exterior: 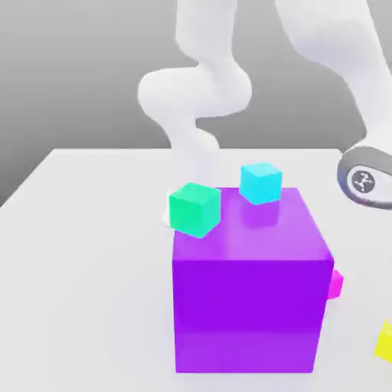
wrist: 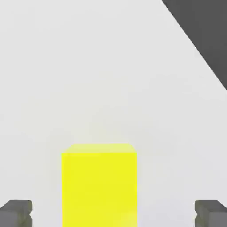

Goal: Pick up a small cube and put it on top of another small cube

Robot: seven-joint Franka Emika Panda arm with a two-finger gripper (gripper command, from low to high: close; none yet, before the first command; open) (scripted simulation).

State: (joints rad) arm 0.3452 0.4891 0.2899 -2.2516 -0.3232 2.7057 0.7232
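Gripper (wrist: 113, 215) jaws wide apart, nothing clamped; in the hand view both dark fingertips (wrist: 17, 213) flank the small yellow cube (wrist: 99, 184) with clear gaps on each side, no contact; cube sits flat on the white table (wrist: 88, 66).

Exterior view: yellow cube (exterior: 385, 342) at roughly 4 o'clock from the big purple cube (exterior: 246, 295), apart from it, cut off by the frame edge; teal-green cube (exterior: 194, 209) at about 10 o'clock of the purple cube, by its top back corner; whether it touches, can't tell; cyan cube (exterior: 260, 182) at 12 o'clock, at the purple cube's top rear edge; magenta cube (exterior: 334, 284) peeks out at 3 o'clock, just beside the purple block; white arm (exterior: 360, 69) comes down at the exterior view's right.
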